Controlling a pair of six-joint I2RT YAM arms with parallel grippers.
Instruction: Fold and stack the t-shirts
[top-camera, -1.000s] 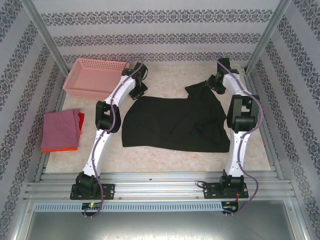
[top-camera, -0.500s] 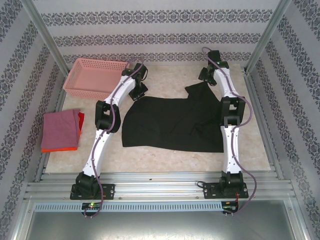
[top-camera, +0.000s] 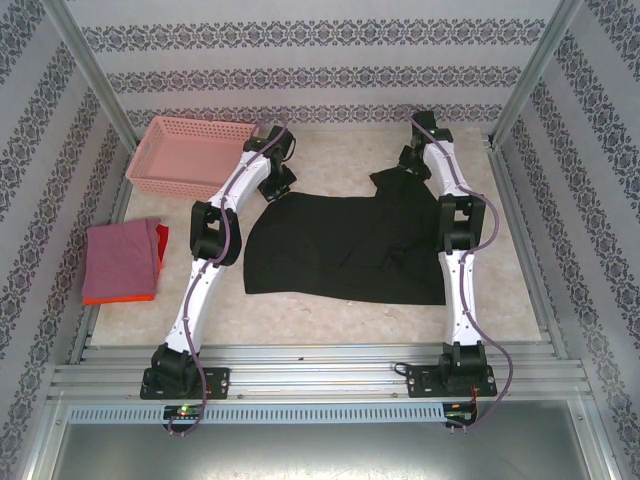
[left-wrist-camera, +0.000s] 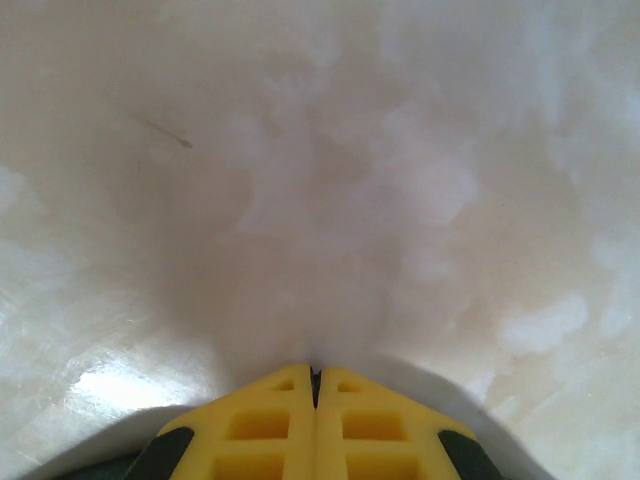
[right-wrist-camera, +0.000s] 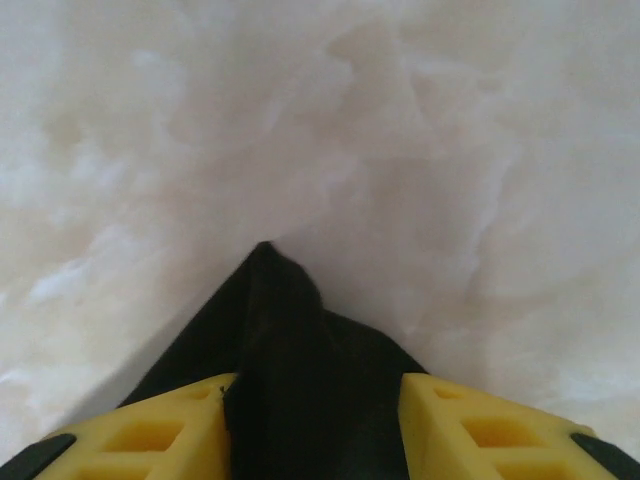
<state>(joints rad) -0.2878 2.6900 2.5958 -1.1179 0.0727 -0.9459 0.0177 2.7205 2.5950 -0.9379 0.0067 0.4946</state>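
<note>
Since a second ago the right arm has pulled its elbow in from the right and now runs almost straight up the counter (top-camera: 330, 150). Its wrist has shifted a little to the left. The right pincer (right-wrist-camera: 315, 382) sits at the far right corner of the black t-shirt (top-camera: 330, 250). Its yellow fingers stand about half apart with a peaked fold of black cloth lying between them, not pressed flat. With the arm over it, the shirt's right edge is now partly covered. The garment lies spread at the middle of the counter, as before.

The left arm has not moved. The left pincer (left-wrist-camera: 316, 375) is closed tight on nothing, over bare counter just beside the shirt's far left corner.

The folded pink t-shirt (top-camera: 118, 255) remains on the orange t-shirt (top-camera: 120, 297) at the left edge, near the pink basket (top-camera: 185, 187).
</note>
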